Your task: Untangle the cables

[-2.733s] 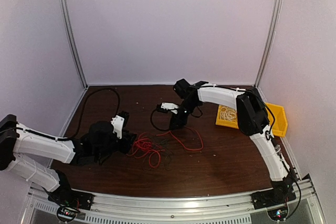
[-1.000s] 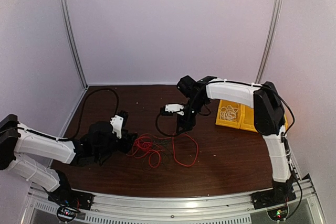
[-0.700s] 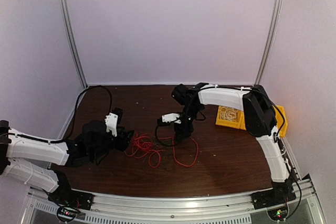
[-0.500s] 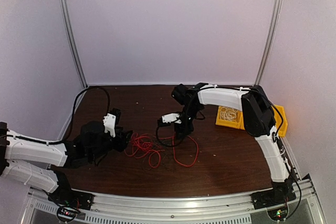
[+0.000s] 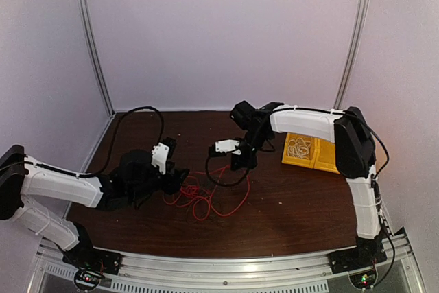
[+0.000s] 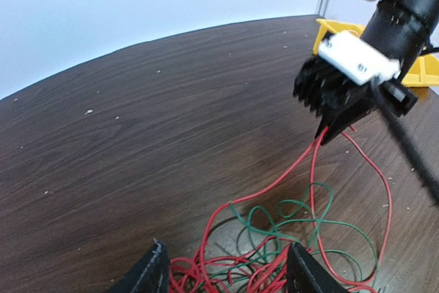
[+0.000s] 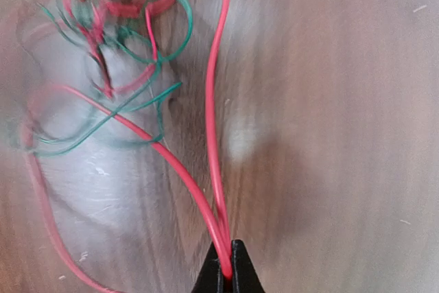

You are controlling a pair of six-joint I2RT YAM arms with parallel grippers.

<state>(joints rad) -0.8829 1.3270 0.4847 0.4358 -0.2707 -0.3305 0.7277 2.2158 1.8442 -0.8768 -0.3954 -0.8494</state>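
1 red cable pinched in right gripper, right arm stretched inward

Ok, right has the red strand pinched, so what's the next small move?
Probably close the left gripper to anchor the loops: it stands open astride the tangled red cable and green cable, while the right gripper pinches a red strand, ready to pull away.

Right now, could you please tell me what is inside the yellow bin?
A pale coiled cable lies in the left part of the yellow bin. The middle part looks empty, and the right arm covers the rest, hiding its contents.
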